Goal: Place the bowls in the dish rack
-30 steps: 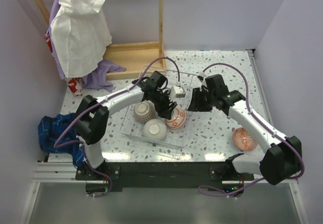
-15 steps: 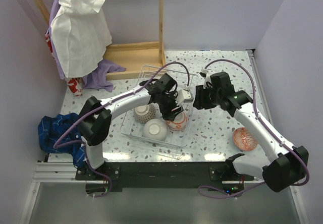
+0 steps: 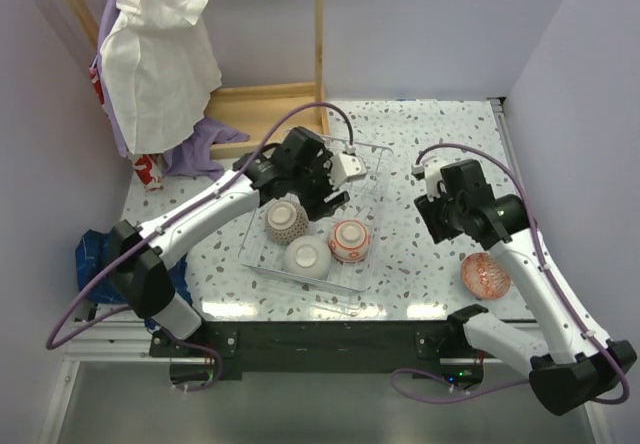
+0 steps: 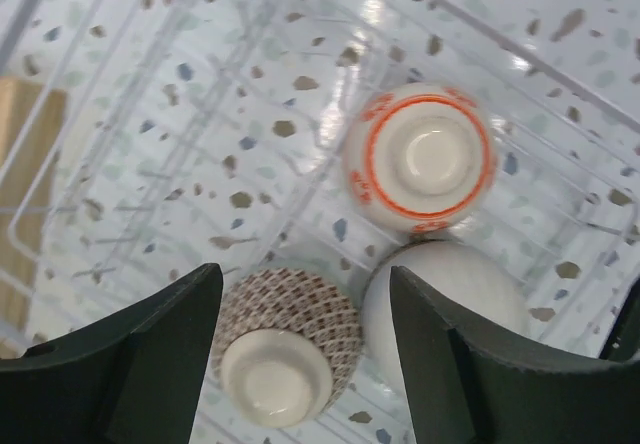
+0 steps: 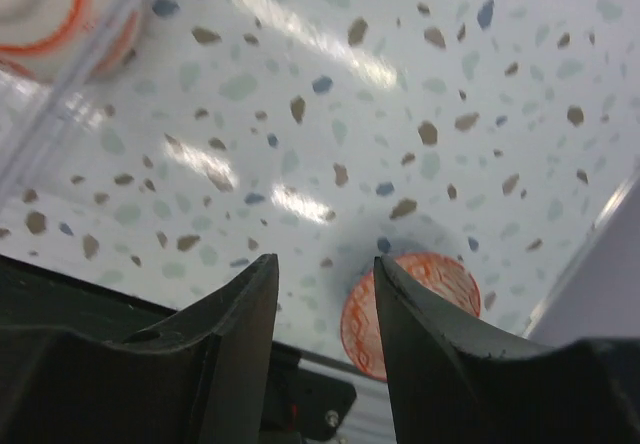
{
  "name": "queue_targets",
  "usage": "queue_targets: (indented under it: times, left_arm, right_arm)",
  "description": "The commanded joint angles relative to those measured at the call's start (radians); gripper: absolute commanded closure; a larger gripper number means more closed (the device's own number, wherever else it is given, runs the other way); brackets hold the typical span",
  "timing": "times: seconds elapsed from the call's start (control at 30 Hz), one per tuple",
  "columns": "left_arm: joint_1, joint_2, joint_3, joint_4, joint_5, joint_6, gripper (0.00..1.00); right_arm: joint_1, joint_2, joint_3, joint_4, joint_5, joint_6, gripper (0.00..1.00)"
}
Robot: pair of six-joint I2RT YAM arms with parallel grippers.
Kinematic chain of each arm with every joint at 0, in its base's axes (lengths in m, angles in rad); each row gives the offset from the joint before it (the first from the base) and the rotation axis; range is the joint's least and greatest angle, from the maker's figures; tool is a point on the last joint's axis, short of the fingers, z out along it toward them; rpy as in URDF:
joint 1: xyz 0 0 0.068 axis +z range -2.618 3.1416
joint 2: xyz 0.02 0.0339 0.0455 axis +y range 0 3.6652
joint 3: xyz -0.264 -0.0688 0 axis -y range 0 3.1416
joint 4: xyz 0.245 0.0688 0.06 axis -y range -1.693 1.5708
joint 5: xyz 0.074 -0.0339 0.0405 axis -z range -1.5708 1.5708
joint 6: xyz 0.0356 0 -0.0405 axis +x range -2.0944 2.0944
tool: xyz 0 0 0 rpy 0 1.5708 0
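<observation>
Three bowls rest upside down in the wire dish rack (image 3: 366, 154): a brown-patterned bowl (image 3: 287, 220) (image 4: 290, 326), a plain white bowl (image 3: 307, 257) (image 4: 455, 282) and an orange-ringed bowl (image 3: 350, 240) (image 4: 420, 159). My left gripper (image 3: 323, 196) (image 4: 300, 276) hovers open above the patterned and white bowls, holding nothing. A fourth, orange-patterned bowl (image 3: 486, 275) (image 5: 448, 276) sits on the table at the right. Above and to the left of it my right gripper (image 3: 438, 226) (image 5: 326, 264) hangs open and empty.
A wooden frame (image 3: 262, 112) stands at the back with white cloth (image 3: 155, 44) draped on it and purple cloth (image 3: 200, 149) at its foot. Blue cloth (image 3: 108, 259) lies at the left table edge. A side wall rises just right of the orange-patterned bowl.
My left gripper opened, left the orange-ringed bowl in the rack and drew back and up. My right arm swung right, toward the orange-patterned bowl on the table.
</observation>
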Motion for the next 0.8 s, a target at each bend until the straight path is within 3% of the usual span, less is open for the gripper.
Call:
queue_targets:
  times: [0.0, 0.13, 0.37, 0.57, 0.77]
  left_arm:
    - [0.17, -0.016, 0.039, 0.051, -0.123, -0.08, 0.27]
    - [0.233, 0.019, 0.097, 0.071, -0.192, -0.07, 0.27]
    - [0.238, 0.073, 0.134, 0.063, -0.278, -0.021, 0.27]
    - [0.258, 0.071, 0.09, 0.097, -0.252, -0.022, 0.27]
    - [0.262, 0.014, 0.007, 0.186, -0.194, -0.042, 0.27]
  right_arm:
    - [-0.062, -0.024, -0.084, -0.225, 0.131, -0.111, 0.49]
    - [-0.146, -0.032, -0.178, -0.236, 0.122, -0.138, 0.49]
    - [-0.148, 0.118, -0.161, -0.212, 0.053, -0.149, 0.46]
    - [-0.151, 0.247, -0.175, -0.168, 0.076, -0.135, 0.38]
    - [-0.156, 0.313, -0.209, -0.128, 0.087, -0.143, 0.39]
